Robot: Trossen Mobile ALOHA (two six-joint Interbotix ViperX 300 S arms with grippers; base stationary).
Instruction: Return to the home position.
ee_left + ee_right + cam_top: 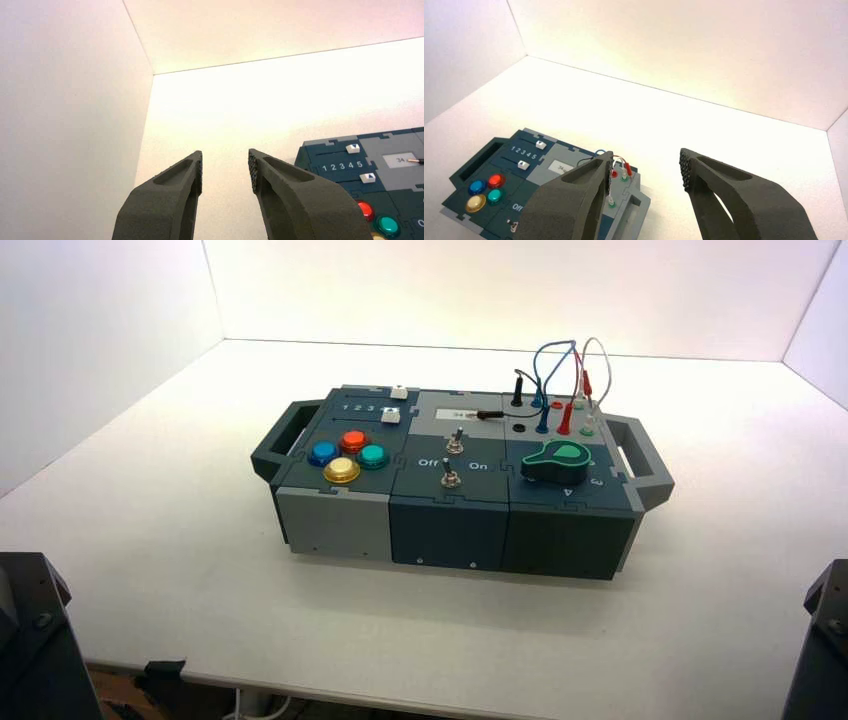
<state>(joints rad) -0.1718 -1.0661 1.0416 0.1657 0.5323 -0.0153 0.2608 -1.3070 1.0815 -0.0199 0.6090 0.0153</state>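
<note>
Both arms are drawn back, away from the box. The left arm (30, 640) shows at the lower left corner of the high view and the right arm (825, 640) at the lower right corner. My left gripper (225, 160) is open and empty and faces the white table to the left of the box (385, 195). My right gripper (647, 165) is open and empty, above and short of the box (554, 172). The box (450, 530) stands in the middle of the table, untouched.
The box bears blue (322, 453), red (353, 441), green (372, 456) and yellow (341, 470) buttons, two white sliders (400, 393), two toggle switches (455, 441), a green knob (556, 462) and plugged wires (560, 370). White walls enclose the table.
</note>
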